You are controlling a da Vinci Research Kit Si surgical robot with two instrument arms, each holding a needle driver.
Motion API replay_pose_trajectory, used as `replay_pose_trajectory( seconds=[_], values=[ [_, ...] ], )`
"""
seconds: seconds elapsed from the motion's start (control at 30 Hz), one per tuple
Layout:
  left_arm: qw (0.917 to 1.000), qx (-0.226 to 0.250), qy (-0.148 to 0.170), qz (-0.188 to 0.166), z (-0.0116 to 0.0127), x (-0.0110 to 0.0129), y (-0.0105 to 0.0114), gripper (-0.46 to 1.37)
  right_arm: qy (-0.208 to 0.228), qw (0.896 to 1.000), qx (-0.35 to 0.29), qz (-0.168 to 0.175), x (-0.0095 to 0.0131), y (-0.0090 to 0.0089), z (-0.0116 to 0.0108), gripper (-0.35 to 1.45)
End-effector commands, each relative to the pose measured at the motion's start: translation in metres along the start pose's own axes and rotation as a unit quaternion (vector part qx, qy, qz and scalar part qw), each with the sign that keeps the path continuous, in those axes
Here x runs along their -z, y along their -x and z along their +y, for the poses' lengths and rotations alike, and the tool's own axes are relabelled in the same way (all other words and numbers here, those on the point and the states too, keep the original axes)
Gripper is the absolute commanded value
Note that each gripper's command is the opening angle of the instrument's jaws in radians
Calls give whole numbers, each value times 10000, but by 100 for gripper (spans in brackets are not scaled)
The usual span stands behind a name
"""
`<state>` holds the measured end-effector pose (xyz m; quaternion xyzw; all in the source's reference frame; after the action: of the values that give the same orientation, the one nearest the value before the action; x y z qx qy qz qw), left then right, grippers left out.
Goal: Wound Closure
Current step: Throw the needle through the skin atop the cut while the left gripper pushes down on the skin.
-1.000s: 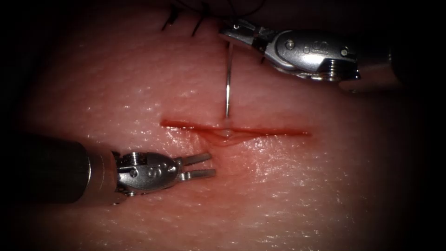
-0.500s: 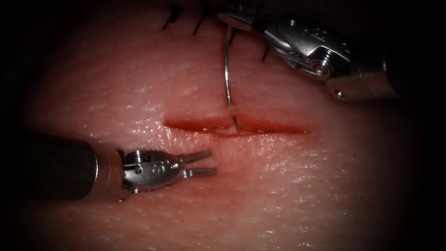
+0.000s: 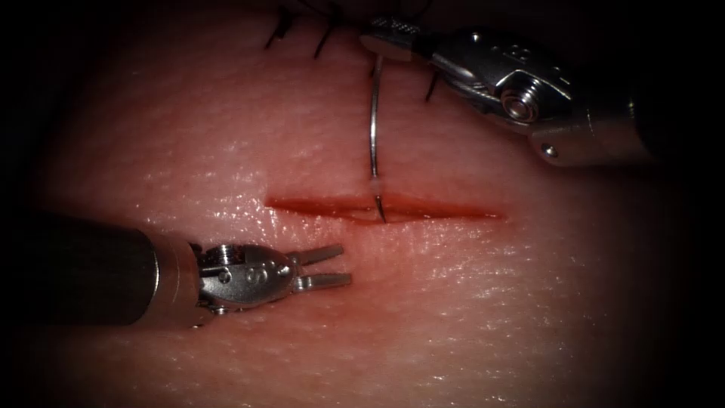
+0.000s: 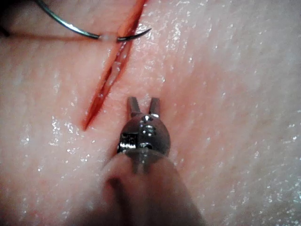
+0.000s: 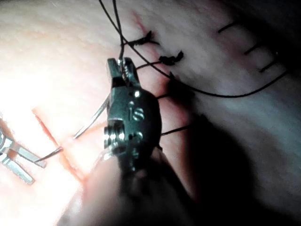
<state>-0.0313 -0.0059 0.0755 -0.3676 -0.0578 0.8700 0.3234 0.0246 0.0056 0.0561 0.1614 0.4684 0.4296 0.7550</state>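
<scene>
Gripping the needle [image 3: 371, 128] near its tail, right tool [image 3: 389, 41] clamped, tip through the cut [image 3: 385, 207], left tool [image 3: 325, 268] spread, empty

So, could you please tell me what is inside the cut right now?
The needle tip shows inside the cut, having passed through the far lip of the tissue; that stretch is covered. Red fluid lines it. Right tool grips the needle's tail; left tool holds nothing.

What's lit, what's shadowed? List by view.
Endoscope view: dark rim, light pooled on the tissue, glints below the cut; the right tool, gripping the needle near its tail end, tip through the cut's edge, is half shadowed. Right wrist view: glare around the empty, open left tool.
</scene>
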Motion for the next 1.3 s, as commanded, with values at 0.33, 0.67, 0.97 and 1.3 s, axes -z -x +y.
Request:
replay_pose_trajectory(
  seconds=[0.33, 0.67, 0.97, 1.3],
  values=[
    [10000, 1, 13, 0, 0, 1, 0, 17, -583, 9918, -965, -607, -5, 24, -14, -35],
    [10000, 4, 25, -3, 0, 3, -1, 17, -841, 9799, -1625, -797, -5, 40, -19, -35],
    [10000, 26, 42, -15, 1, 6, -3, 17, -1023, 9704, -1996, -894, -7, 60, -25, -35],
    [10000, 30, 44, -3, 1, 6, -4, 16, -1056, 9664, -2138, -954, -9, 67, -31, -35]
  ],
)
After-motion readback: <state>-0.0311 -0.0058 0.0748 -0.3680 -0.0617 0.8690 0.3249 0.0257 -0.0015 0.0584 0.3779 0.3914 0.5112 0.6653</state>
